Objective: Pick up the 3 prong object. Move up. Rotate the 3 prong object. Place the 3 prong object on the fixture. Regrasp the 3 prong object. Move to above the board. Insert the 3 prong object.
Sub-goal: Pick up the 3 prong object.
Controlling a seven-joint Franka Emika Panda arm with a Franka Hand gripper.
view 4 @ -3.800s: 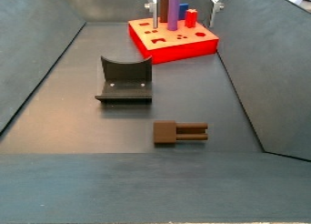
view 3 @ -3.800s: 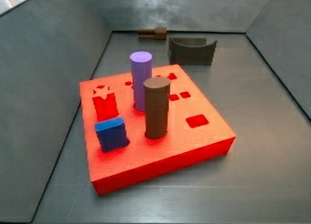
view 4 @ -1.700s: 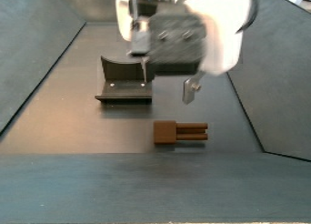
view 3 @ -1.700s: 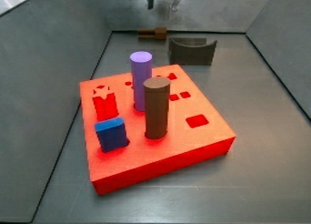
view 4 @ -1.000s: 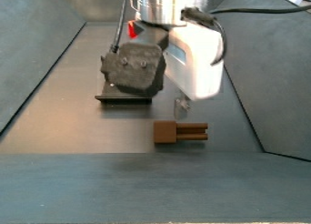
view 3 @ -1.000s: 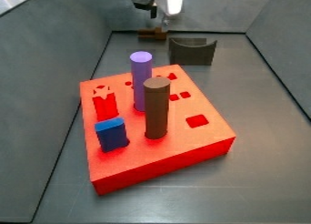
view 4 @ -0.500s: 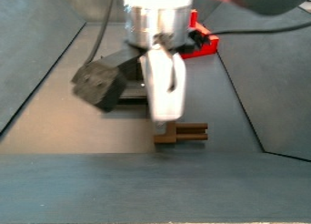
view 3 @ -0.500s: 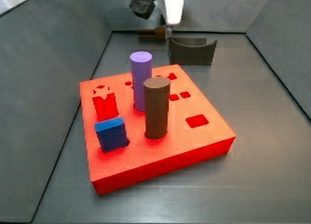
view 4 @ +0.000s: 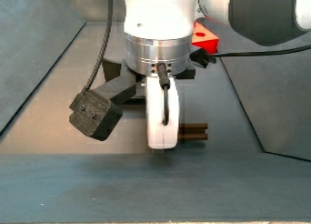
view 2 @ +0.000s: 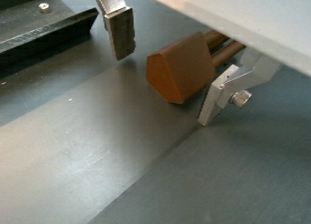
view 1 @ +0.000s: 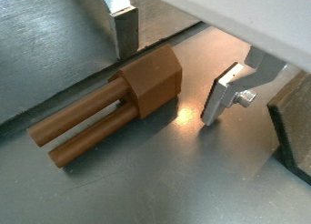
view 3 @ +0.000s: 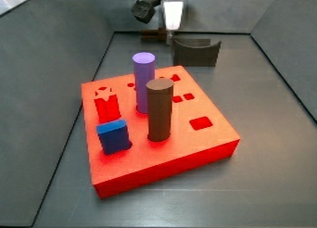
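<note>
In a wrist view the gripper (view 1: 174, 68) stands low over the grey floor with its two silver fingers (view 1: 227, 96) spread apart, one on each side of the 3 prong object (view 1: 116, 100); the brown block end lies between the plates with a slim gap to either one, and the prongs run out along the floor away from them, so nothing is clamped. In a wrist view from the opposite side the gripper (view 2: 168, 71) shows the same spread, the 3 prong object (view 2: 183, 66) lying flat between the plates, bare floor open in front of it and the fixture (view 2: 36, 25) lying just past one finger, its dark base edge near but not touching. In a side view the gripper (view 3: 166, 28) hangs at the far end of the enclosure close to the back wall, with the fixture (view 3: 196, 51) just beside it and the board (view 3: 168, 144) well apart in the foreground, carrying a purple cylinder (view 3: 143, 82), a dark brown cylinder (view 3: 158, 109), a red block (view 3: 107, 107) and a blue block (view 3: 113, 136). In a side view from the other end the arm fills the middle; only an end of the 3 prong object (view 4: 192, 136) peeps out beside the white body, and the board (view 4: 205, 39) is a sliver behind. Half a second ago the arm stood higher here and the piece showed more fully beneath it; the piece itself has not shifted.
</note>
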